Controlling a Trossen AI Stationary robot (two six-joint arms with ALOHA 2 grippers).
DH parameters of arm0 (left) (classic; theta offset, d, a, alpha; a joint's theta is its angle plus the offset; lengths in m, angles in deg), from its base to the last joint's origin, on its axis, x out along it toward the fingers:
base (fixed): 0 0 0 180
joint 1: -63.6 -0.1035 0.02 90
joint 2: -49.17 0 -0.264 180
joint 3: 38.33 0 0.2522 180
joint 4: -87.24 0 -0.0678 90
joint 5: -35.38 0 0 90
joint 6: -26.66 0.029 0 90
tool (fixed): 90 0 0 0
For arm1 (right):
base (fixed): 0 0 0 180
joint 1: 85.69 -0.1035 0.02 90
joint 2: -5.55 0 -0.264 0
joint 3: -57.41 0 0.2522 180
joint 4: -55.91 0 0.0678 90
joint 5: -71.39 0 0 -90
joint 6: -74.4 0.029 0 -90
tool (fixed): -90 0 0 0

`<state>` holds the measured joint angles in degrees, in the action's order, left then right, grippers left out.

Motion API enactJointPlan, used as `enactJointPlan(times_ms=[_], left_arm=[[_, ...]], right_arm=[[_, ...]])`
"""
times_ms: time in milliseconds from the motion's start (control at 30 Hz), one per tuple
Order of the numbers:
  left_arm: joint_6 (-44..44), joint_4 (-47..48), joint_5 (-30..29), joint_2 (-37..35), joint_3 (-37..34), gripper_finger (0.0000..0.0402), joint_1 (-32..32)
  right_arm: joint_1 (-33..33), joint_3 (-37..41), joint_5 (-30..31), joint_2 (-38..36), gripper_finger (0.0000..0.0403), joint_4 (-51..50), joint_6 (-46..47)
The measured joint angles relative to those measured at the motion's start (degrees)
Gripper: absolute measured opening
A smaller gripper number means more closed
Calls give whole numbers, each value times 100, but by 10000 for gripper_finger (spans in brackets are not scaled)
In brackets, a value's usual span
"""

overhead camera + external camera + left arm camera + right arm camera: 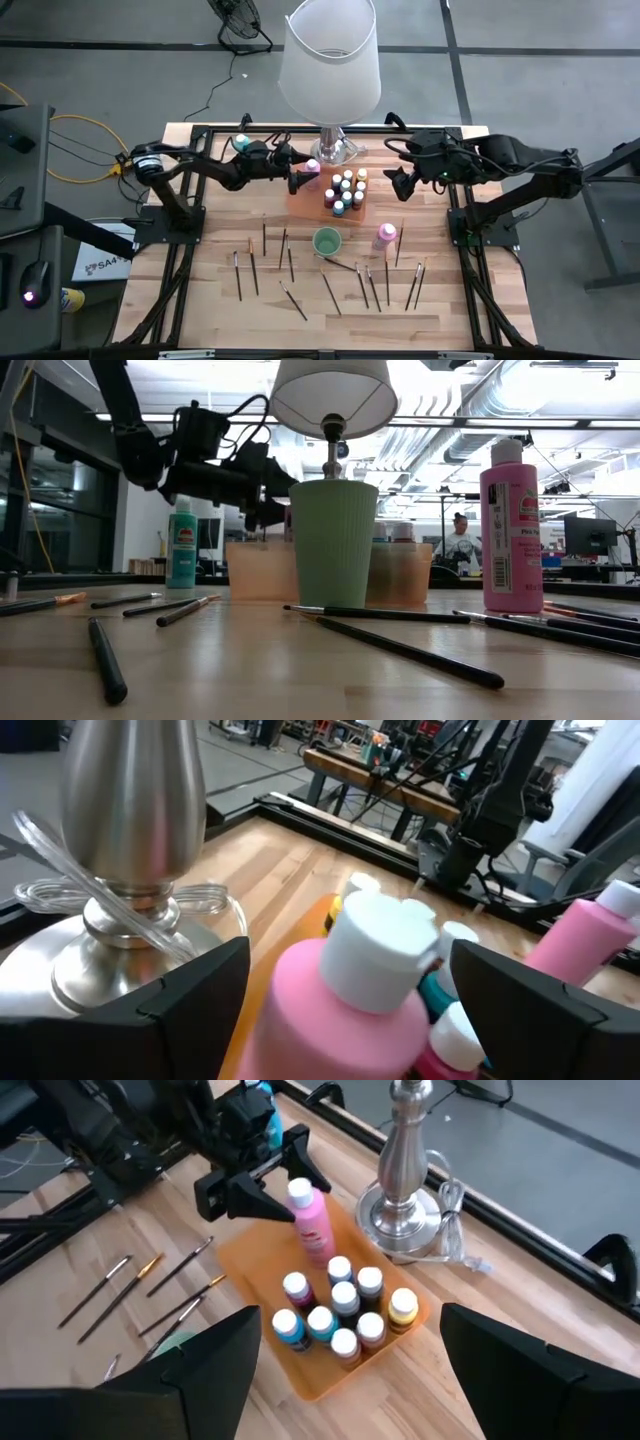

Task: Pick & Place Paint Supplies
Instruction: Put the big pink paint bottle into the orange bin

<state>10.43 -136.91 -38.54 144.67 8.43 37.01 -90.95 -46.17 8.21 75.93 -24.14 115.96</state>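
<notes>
A tall pink bottle [330, 1010] with a white cap stands upright in the far left corner of the orange tray [255, 1275], next to several small paint bottles [340, 1315]. My left gripper [345, 970] points level and is open, one finger on each side of the bottle's neck, with a gap on both sides. My right gripper [350, 1335] hangs open above the table, right of the tray [305, 208], and slants down toward it. A second pink bottle [385, 236] and a teal bottle [241, 143] stand on the table. Thin dark brushes [330, 292] lie across its near half.
The lamp's metal base [130, 810] stands just beyond the tray, close to my left gripper, and its clear cord [455, 1230] is looped around it. A green ribbed cup [326, 241] stands near the table's middle with a brush [375, 614] lying in front of it.
</notes>
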Motion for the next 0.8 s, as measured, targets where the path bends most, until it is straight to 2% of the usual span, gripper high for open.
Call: enactJointPlan(times_ms=[400,800], left_arm=[[204,1356,490,-894,0,338,10],[906,3690,480,-2249,4,338,125]], right_arm=[[-2,0,-495,-23,302,-511,-134],[-2,0,-942,-127,302,-936,-357]])
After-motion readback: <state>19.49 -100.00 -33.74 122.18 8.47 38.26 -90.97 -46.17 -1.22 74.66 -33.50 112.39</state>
